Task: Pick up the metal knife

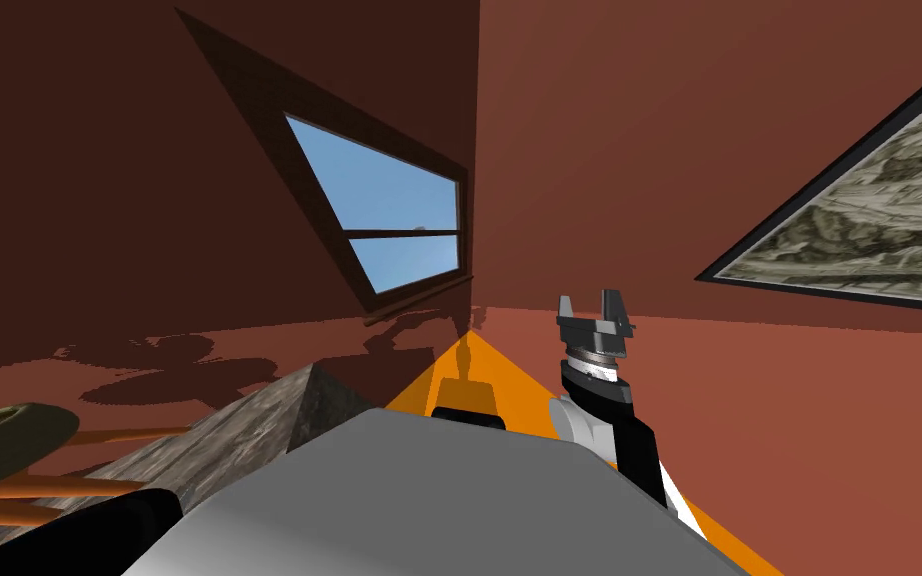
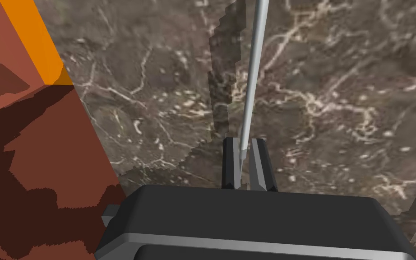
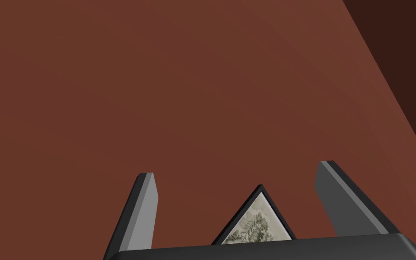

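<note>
Our left end effector grips one end of the knife above the table; our right end effector stands released. So narrow a hold could let the knife pivot or slip.

The right gripper stands raised, fingers apart, right of the marbled bench's far corner.

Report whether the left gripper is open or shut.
Shut on the knife. The left gripper has its fingers close together, pressing the knife's thin grey end above the marbled surface.
</note>
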